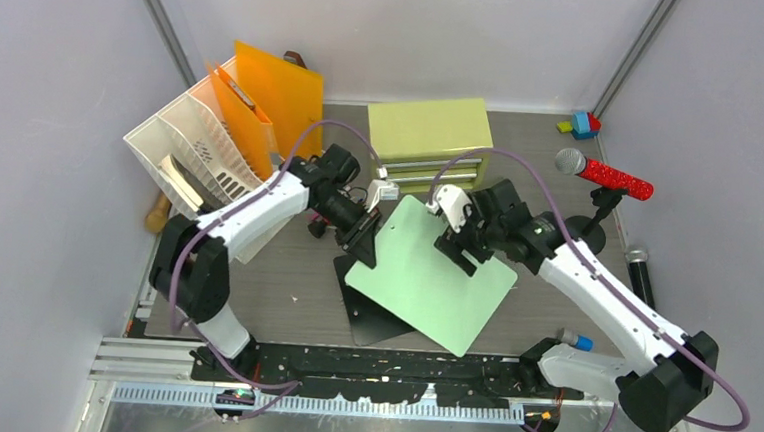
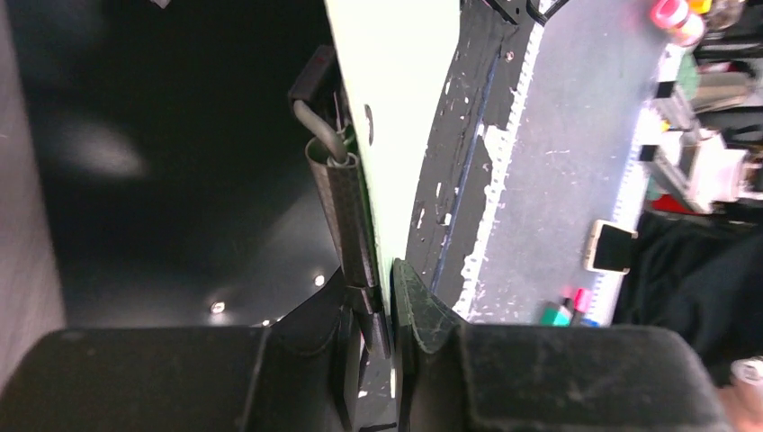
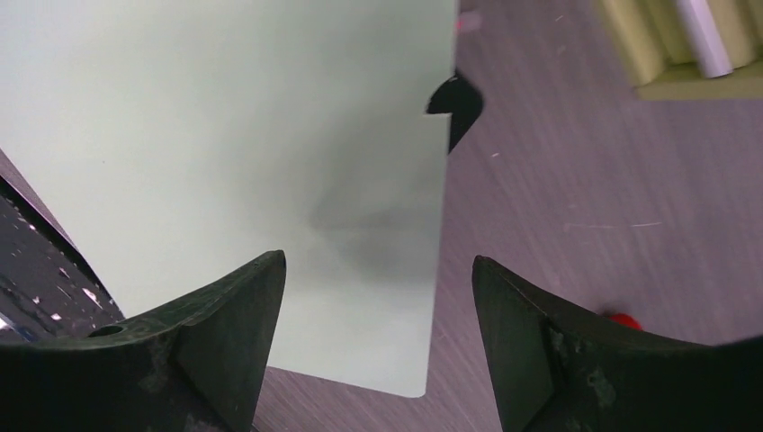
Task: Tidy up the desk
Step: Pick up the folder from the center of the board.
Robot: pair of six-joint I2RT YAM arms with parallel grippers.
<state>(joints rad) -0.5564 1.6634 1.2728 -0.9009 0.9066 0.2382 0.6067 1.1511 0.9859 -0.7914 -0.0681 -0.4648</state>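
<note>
A light green clipboard [image 1: 434,279] lies tilted across the middle of the desk [image 1: 283,290], over a black board [image 1: 371,324]. My left gripper [image 1: 365,237] is shut on the clipboard's left edge. In the left wrist view, the gripper [image 2: 389,297] pinches the green sheet [image 2: 396,108] next to its black metal clip [image 2: 340,207]. My right gripper [image 1: 461,251] hovers over the clipboard's upper right part. In the right wrist view, this gripper [image 3: 378,270] stands open, with the clipboard's corner [image 3: 225,135] and the bare desk [image 3: 585,180] below it and nothing between its fingers.
A yellow-green drawer cabinet [image 1: 429,139] stands just behind the clipboard. A white file rack [image 1: 197,150] with orange folders [image 1: 275,94] is at the back left. A red microphone [image 1: 606,175] on a stand, a black microphone [image 1: 640,272] and toy blocks [image 1: 582,125] are on the right.
</note>
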